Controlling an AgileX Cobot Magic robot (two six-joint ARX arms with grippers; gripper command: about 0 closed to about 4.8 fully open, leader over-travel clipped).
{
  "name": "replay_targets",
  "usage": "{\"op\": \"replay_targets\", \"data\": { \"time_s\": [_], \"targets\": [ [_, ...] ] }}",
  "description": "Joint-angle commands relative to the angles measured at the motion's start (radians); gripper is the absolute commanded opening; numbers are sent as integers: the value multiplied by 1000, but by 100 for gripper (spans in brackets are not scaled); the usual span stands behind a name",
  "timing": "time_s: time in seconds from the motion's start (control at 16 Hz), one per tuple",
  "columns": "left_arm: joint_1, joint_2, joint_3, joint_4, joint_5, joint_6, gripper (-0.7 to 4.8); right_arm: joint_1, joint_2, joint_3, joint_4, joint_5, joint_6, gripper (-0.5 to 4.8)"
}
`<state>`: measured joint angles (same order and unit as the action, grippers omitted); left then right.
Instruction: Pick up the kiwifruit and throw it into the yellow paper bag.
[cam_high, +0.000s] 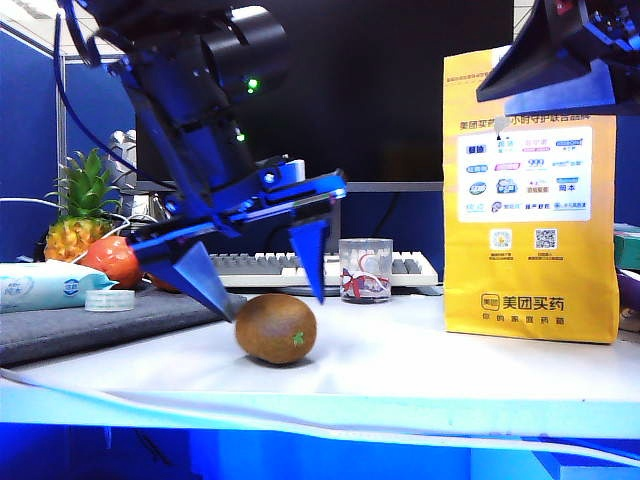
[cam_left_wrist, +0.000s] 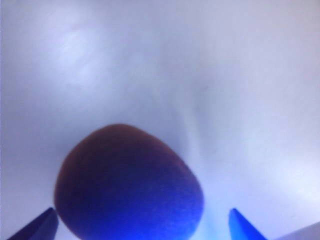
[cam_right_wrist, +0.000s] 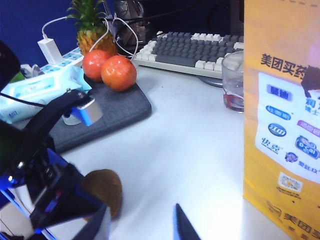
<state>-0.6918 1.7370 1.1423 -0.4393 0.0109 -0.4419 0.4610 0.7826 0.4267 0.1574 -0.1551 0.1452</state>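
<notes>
The brown, fuzzy, egg-shaped kiwifruit (cam_high: 276, 328) with a small green sticker mark lies on the white surface (cam_high: 400, 360) near its front edge, left of the middle. The left hand (cam_high: 268, 285) hangs over it, released, its two blue pointed fingers (cam_high: 312, 255) spread wide and angled down, one tip on each side of the fruit and neither clearly touching it; in the left wrist view the kiwifruit (cam_left_wrist: 129, 182) fills the space between the two finger tips (cam_left_wrist: 35, 227). The tall upright yellow paper bag (cam_high: 532, 195) with Chinese print, a white logo panel and QR codes stands toward the right edge of the surface, well apart from the fruit. The right hand (cam_high: 560, 60) is held high by the bag's top; from the exterior view I cannot tell its state, but in the right wrist view its dark finger tips (cam_right_wrist: 184, 225) stand apart with nothing between them, so it is released. That view also looks down on the kiwifruit (cam_right_wrist: 103, 189) and the bag's printed face (cam_right_wrist: 282, 110). Farther back sit a clear glass cup (cam_high: 365, 270) with red print, a grey and white keyboard (cam_high: 300, 268), and on a dark grey mat (cam_high: 90, 325) at the left edge two shiny orange-red round fruits (cam_right_wrist: 110, 70), a pineapple (cam_high: 80, 215) and a pale blue pack of wipes (cam_high: 45, 285).
</notes>
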Motion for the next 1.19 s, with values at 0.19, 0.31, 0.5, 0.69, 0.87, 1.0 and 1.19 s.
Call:
{"op": "replay_targets", "data": {
  "time_s": [0.19,0.31,0.5,0.69,0.87,1.0,1.19],
  "targets": [
    [0,19,4,42,35,-34,479,0,4,2,-92,-5,-42,170],
    [0,27,4,60,35,-37,391,0,3,2,-100,-5,-41,170],
    [0,27,4,90,43,-19,201,0,4,2,-140,-32,-42,170],
    [0,27,4,89,63,-3,200,0,3,2,-191,-31,-42,170],
    [0,27,4,90,83,2,178,0,4,2,-215,-46,-41,170],
    [-1,21,6,90,127,64,177,0,3,2,-229,-63,-41,170],
    [-1,-8,41,48,143,166,173,0,3,2,-236,-68,-41,170]
  ]
}}
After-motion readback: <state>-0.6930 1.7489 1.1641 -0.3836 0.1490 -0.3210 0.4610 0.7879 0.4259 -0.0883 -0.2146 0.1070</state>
